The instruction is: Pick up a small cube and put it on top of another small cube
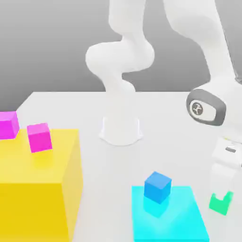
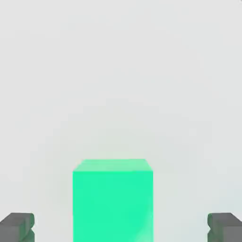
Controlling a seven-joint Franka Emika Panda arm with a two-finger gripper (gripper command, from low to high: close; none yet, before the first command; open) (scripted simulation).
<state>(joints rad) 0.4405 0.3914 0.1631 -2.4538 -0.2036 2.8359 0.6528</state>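
The small green cube [image 1: 218, 204] rests on the white table at the exterior view's right, just beside the cyan slab. My gripper [image 1: 221, 194] hangs right over it, and one white finger covers the middle of the cube's top. In the hand view the green cube [image 2: 112, 201] lies between my two dark fingertips [image 2: 16, 227], which stand far apart with a gap on either side of the cube; the gripper [image 2: 121, 229] is open. The small blue cube [image 1: 157, 185] sits on the cyan slab [image 1: 186, 224], to the exterior view's left of the green cube.
A large yellow block [image 1: 40, 189] fills the exterior view's left, carrying two magenta cubes [image 1: 8, 125] [image 1: 39, 137]. The arm's white base [image 1: 120, 130] stands at the table's middle back. The arm's wrist [image 1: 208, 108] looms above the green cube.
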